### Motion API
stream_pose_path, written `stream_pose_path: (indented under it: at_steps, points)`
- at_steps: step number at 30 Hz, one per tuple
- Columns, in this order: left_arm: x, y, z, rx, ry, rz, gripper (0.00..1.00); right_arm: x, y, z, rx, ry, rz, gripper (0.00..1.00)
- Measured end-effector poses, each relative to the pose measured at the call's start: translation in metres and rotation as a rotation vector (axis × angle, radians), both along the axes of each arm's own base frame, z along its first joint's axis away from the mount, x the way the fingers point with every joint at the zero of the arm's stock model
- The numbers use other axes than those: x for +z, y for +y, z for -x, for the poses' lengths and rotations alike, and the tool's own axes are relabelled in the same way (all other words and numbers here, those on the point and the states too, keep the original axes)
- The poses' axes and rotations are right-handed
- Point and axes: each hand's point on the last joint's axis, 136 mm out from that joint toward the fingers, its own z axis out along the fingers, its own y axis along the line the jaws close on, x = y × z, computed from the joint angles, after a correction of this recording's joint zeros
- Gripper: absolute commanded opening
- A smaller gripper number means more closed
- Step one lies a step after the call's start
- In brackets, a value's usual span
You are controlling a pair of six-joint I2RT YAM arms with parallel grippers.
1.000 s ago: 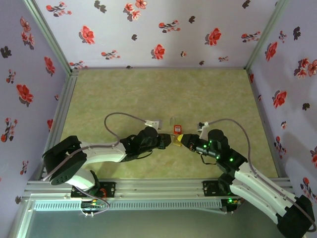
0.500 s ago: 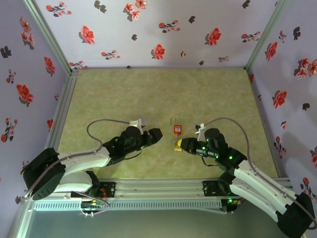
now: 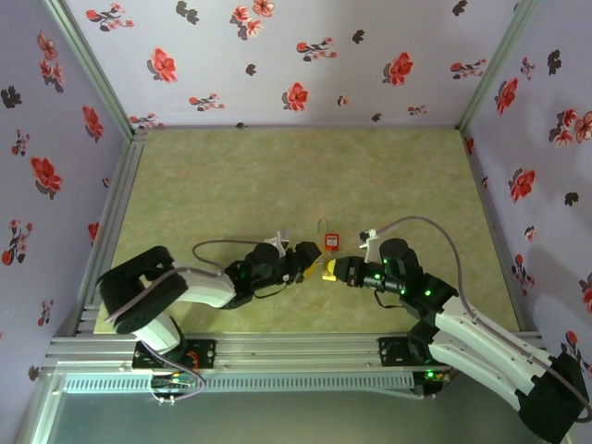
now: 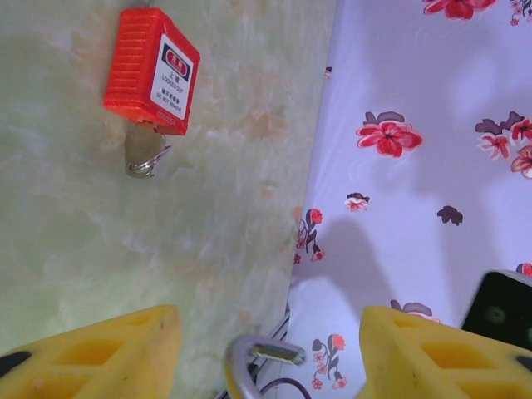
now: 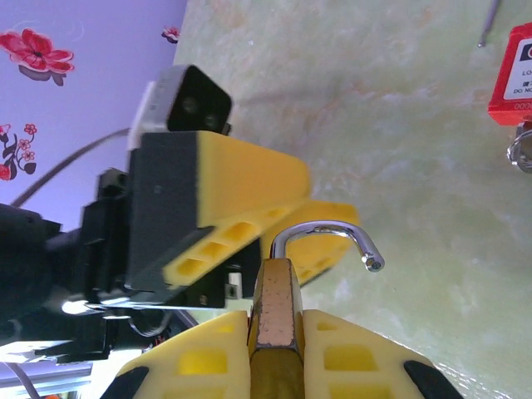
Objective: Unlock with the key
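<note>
— Where is the key (image 3: 330, 241) seen?
— It is laid flat on the table (image 3: 231, 176), midway between the side edges and nearer the near edge, untouched
— And the grippers?
— The brass padlock (image 5: 275, 301) is clamped in the right gripper (image 3: 330, 270). The left gripper (image 4: 266, 337) is spread apart just beside its shackle, with nothing grasped

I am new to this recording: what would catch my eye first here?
The brass padlock, pinched in the right gripper with its silver shackle swung open, stands out first. The open left gripper faces it closely, and the key at the end of a red padlock lies on the table just beyond them.
</note>
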Motion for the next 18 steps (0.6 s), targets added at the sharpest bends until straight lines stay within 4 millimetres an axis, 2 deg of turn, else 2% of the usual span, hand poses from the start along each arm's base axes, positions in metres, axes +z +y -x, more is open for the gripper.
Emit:
stream_pose_path:
  at_steps: [2,4,9,11,13,18]
  points:
    - [-0.004,-0.005,0.0,0.008,0.017,0.025,0.55,0.0,0.001,0.0,0.004,0.0,0.0,0.0]
    - [-0.003,-0.011,-0.001,0.016,0.022,0.052,0.46,-0.001,0.002,0.001,0.007,0.002,0.001,0.0]
    - [0.017,-0.016,-0.009,0.052,-0.005,0.128,0.17,0.003,0.004,0.0,0.008,-0.009,-0.015,0.0]
    - [0.029,-0.014,-0.015,0.081,-0.013,0.175,0.1,0.006,0.005,0.0,0.009,-0.016,-0.03,0.0]
    - [0.045,-0.015,-0.019,0.094,-0.037,0.223,0.06,0.008,0.007,0.0,0.015,-0.019,-0.044,0.0]
    - [0.061,-0.011,-0.023,0.114,-0.107,0.228,0.06,0.018,0.01,-0.002,0.013,-0.037,-0.089,0.0]
